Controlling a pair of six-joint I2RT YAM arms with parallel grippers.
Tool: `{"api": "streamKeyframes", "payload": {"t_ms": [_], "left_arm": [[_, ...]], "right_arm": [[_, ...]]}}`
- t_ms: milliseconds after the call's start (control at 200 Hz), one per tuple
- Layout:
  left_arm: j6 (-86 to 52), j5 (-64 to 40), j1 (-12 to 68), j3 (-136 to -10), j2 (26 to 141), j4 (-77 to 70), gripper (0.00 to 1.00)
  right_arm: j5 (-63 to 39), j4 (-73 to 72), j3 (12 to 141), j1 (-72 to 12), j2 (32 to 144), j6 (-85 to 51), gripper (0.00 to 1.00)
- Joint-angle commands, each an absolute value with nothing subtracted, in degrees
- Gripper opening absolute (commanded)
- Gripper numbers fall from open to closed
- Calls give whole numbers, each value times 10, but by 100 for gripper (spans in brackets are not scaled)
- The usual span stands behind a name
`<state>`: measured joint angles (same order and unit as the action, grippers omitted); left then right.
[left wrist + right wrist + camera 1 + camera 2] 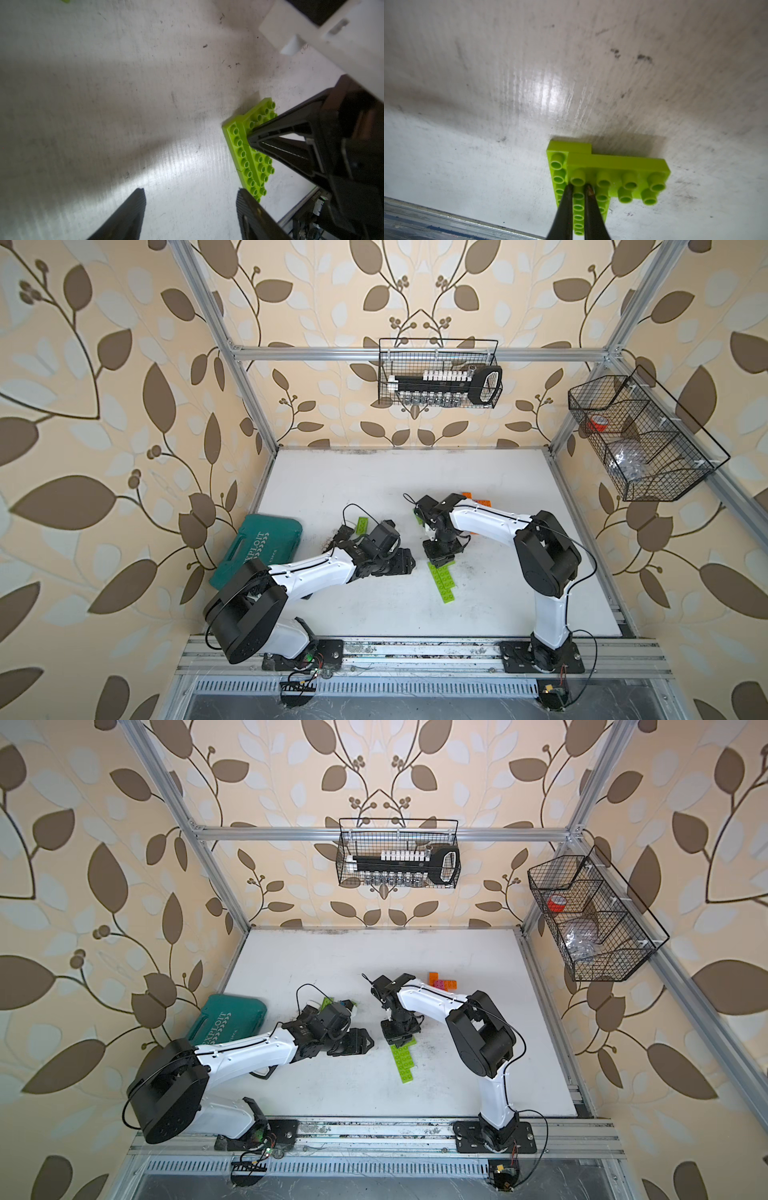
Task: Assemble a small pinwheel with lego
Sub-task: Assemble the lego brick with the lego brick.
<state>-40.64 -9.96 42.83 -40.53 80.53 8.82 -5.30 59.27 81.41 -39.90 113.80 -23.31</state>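
Observation:
A flat, stepped cluster of joined lime-green lego bricks (444,583) (404,1061) lies on the white table, near its middle. My right gripper (441,560) (401,1039) points straight down, shut, with its tips resting on the cluster's far end. In the right wrist view, the gripper (579,187) touches the studs where a crosswise brick (616,172) overlaps a long one. My left gripper (409,563) (190,192) hovers open and empty just left of the cluster (249,153). A loose lime-green brick (362,524) lies behind the left wrist. Orange bricks (451,984) and a pink one (439,984) sit behind the right arm.
A teal tool case (266,547) lies at the table's left edge beside the left arm. Wire baskets hang on the back wall (440,373) and the right wall (640,435). Aluminium frame rails (415,649) border the table's front.

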Motion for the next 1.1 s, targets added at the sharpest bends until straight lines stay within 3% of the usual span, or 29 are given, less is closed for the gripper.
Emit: {"api": "streamKeyframes", "payload": {"t_ms": [0,680,1095], "left_arm": [[-405,-83,433,-412,792,90,71],[-372,-93,389,-436,786,116,71],[-376,-92,390,-431,771,120,71]], "right_arm": [[-17,599,786,-417,1206,-237,8],[0,602,798,-409,1155,-311,7],[-12,609,823,-409,1137,-298,18]]}}
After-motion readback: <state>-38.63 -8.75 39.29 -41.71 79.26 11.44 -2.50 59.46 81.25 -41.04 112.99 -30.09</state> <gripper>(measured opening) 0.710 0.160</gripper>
